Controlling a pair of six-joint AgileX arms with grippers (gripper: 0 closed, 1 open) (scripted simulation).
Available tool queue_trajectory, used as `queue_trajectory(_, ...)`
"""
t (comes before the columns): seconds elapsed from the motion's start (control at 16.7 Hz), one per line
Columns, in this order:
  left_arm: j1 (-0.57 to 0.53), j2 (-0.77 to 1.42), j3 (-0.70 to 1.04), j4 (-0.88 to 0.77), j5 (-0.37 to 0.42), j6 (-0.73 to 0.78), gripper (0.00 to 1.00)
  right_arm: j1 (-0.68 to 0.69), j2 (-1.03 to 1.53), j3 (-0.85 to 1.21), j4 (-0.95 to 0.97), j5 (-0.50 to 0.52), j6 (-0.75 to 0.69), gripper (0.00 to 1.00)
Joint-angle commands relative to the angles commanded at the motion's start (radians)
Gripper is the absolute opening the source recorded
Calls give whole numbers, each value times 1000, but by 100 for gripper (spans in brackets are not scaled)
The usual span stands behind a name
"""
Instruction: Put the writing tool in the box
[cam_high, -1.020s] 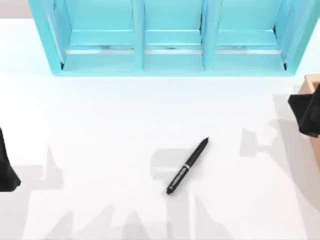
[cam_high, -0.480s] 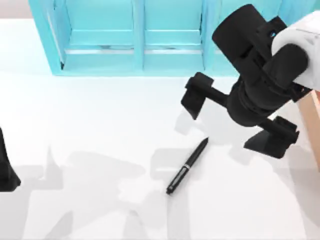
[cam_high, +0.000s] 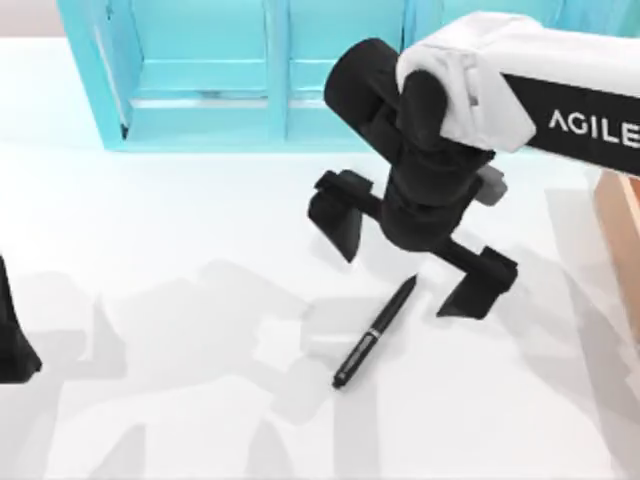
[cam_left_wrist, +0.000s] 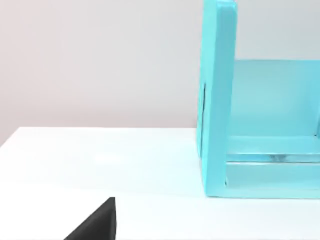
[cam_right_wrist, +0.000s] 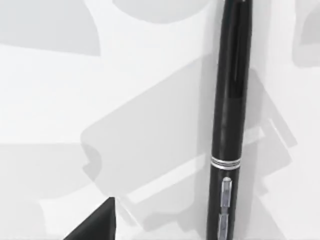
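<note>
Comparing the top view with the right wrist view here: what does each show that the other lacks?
Top view alone: the right hand, open above the table beside the pen's tip, the turquoise shelf unit, the tan box at the right edge and the parked left hand at the left edge. Right wrist view alone: the pen's silver ring and clip up close. Both: the black pen flat on the white table.

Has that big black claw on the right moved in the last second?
Yes. The right gripper has swung in from the table's right edge toward the middle, now hanging open near the pen, in front of the turquoise shelf.
</note>
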Motion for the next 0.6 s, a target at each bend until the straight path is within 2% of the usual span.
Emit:
queue_trajectory(0.36,0,0,0,0,0,0,100,-3,7,0,2,0,2,100)
queue_trajectory(0.6,0,0,0,0,0,0,100,1,65,-57,109,0,4,100)
